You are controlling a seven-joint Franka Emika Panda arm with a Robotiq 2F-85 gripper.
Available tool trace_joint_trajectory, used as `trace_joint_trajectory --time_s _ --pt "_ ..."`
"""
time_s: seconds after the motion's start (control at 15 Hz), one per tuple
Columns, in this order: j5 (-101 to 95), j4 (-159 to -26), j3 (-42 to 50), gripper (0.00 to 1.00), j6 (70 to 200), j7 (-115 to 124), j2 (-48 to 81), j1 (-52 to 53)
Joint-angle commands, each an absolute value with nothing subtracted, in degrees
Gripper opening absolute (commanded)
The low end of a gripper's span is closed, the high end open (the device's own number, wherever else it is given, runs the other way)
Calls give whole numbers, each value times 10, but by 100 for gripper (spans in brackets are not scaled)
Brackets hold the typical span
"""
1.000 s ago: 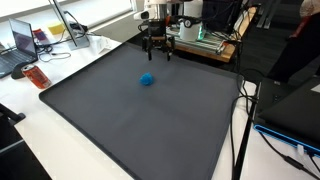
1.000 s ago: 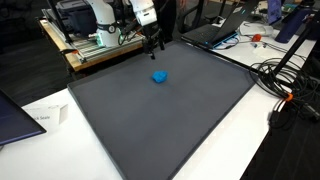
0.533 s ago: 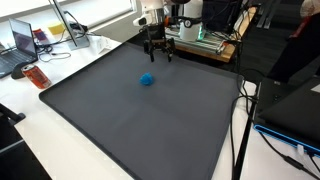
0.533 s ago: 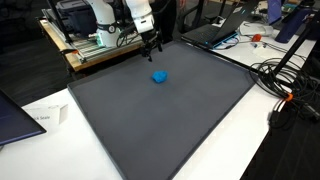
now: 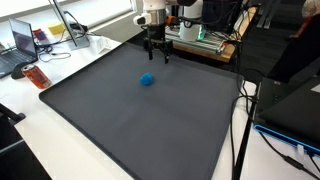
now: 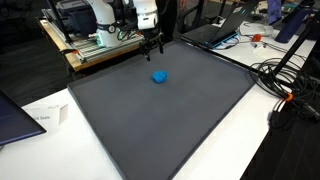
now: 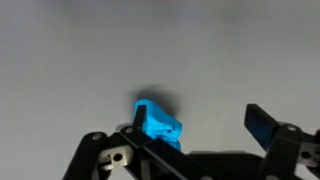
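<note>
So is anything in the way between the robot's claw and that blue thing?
No, nothing that shows. The open gripper hangs over the far edge of the dark mat, and the blue thing lies by itself a little way off. Only bare mat shows between them in both exterior views.

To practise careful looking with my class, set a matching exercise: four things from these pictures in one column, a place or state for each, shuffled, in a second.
1 gripper
2 blue object
3 dark mat
4 laptop

A lies on the mat, held by nothing
B lies flat, bearing the blue object
C open, hanging above the mat
D off the mat, to its side

Pairs: 1-C, 2-A, 3-B, 4-D
</note>
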State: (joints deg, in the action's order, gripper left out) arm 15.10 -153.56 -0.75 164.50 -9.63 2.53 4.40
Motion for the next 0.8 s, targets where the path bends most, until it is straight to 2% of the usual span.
trace_joint_trajectory --time_s 0.0,0.4,0.73 --pt "2 -1525 8 100 1601 60 -5 35" --pt "-96 -1435 -55 100 1423 242 -50 58" --pt "-127 -1342 -104 100 1296 330 -18 72"
